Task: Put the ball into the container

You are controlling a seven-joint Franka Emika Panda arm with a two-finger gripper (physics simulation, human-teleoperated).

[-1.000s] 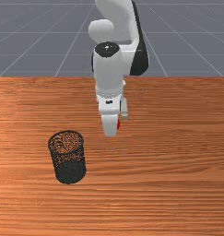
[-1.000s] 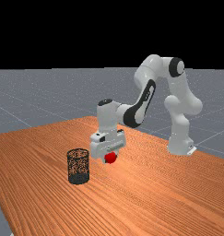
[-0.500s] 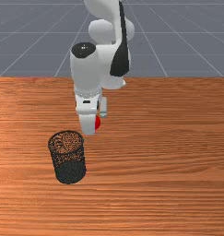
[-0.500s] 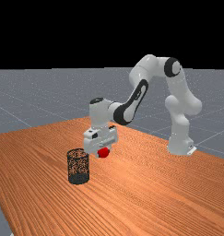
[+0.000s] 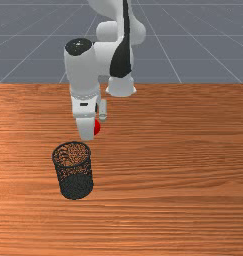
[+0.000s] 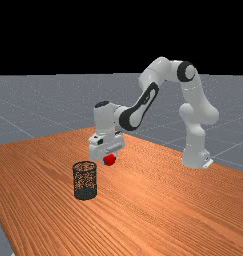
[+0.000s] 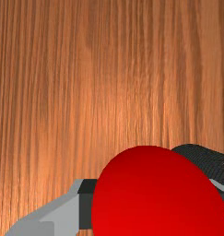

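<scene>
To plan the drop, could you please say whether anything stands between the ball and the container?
Nothing visible stands between the ball and the mesh container; only the container's own rim would probably need clearing.

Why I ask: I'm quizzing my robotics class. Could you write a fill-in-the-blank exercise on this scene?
1. The gripper is shut on a red ____.
2. In the far view, the container stands to the ____ of the ball.
3. The table is made of ____.

Missing words: ball; left; wood.
</scene>
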